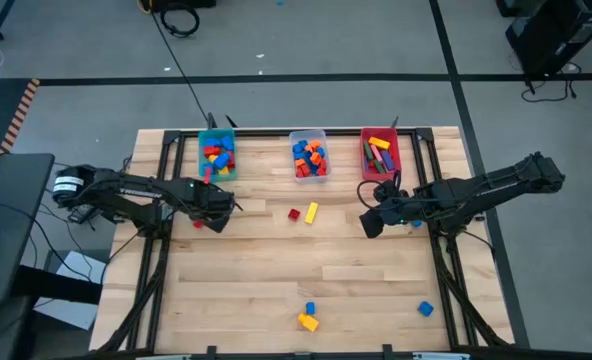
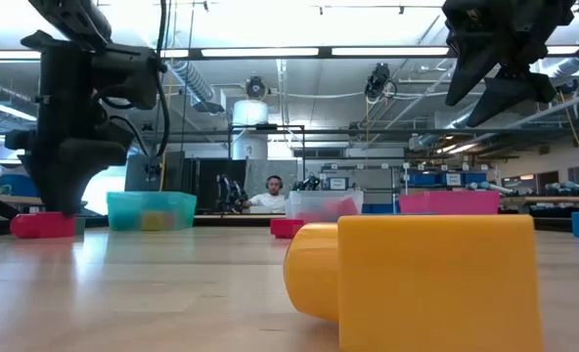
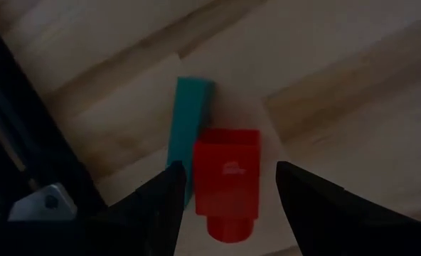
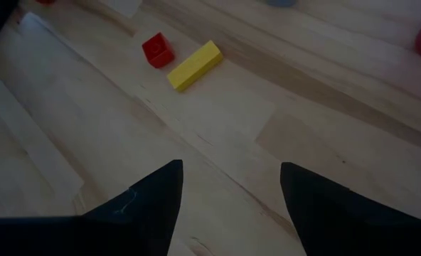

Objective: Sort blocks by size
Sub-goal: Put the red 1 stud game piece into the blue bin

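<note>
Blocks: red block (image 3: 226, 179) on table (image 1: 276, 270) at far left, between the spread fingers of left gripper (image 1: 219, 207), not clamped, teal piece (image 3: 188, 128) touching its side. Teal bin (image 1: 217, 156), clear bin (image 1: 309, 155), red bin (image 1: 380, 152) sit at 12 o'clock, each holding mixed blocks. Small red cube (image 1: 294, 214) and yellow bar (image 1: 312, 211) lie mid-table, apart. Yellow block (image 1: 308, 321) with blue block (image 1: 310, 308) at 6 o'clock, another blue (image 1: 426, 309) at 5. Right gripper (image 1: 370, 222) hangs open, empty, above table near red bin.
</note>
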You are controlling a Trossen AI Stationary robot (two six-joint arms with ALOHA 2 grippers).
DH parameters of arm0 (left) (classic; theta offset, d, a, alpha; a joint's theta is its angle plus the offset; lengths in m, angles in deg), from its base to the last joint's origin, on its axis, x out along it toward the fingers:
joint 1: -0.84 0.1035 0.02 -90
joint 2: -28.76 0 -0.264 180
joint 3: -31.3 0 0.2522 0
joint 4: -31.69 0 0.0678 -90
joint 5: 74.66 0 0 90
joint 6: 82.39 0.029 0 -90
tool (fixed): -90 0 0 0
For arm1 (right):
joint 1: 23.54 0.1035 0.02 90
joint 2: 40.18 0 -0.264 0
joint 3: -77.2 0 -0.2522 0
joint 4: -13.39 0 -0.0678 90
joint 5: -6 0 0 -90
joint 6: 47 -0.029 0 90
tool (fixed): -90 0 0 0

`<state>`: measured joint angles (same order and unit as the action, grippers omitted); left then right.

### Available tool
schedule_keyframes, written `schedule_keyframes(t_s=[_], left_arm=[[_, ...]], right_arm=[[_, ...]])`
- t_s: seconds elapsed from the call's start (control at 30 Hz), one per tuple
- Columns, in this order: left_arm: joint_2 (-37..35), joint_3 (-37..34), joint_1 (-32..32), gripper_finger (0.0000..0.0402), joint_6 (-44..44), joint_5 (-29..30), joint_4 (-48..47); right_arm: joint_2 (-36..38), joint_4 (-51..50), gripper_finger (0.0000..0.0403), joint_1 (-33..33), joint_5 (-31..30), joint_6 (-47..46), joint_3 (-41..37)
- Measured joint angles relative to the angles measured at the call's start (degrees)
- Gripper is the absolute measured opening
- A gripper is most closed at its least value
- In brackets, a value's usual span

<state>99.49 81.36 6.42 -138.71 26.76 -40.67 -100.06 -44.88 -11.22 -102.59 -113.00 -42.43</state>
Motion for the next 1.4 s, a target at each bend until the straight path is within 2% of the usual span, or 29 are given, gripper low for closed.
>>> schedule_keyframes(t_s=[0.2, 0.4, 0.77, 1.1, 1.23, 1.4], left_arm=[[2.4, 0.0, -0.1, 0.0227, 0.3, -2.8, 1.6], [2.6, 0.0, -0.1, 0.0227, 1.4, -8.5, 6.7], [3.9, 0.0, -0.1, 0.0227, 2.1, -7.1, 6.4], [8.7, 0.1, -0.1, 0.0224, 3.8, -7.1, 6.9], [9.4, 0.2, -0.1, 0.0197, 4.9, -7.7, 7.5], [9.4, 0.2, -0.1, 0.0133, 4.8, -7.9, 7.9]], right_arm=[[0.0, 0.4, 0.0250, 0.0, 0.0, 0.0, 0.0], [0.0, 0.8, 0.0250, 0.0, 0.0, 0.0, 0.0], [0.0, 1.4, 0.0250, 0.0, 0.0, 0.1, 0.0], [0.0, 2.5, 0.0250, 0.0, -1.2, 0.2, 0.0], [0.0, 2.5, 0.0250, 0.0, -1.5, 0.2, 0.0], [0.0, 2.5, 0.0250, 0.0, -1.5, 0.2, 0.0]])
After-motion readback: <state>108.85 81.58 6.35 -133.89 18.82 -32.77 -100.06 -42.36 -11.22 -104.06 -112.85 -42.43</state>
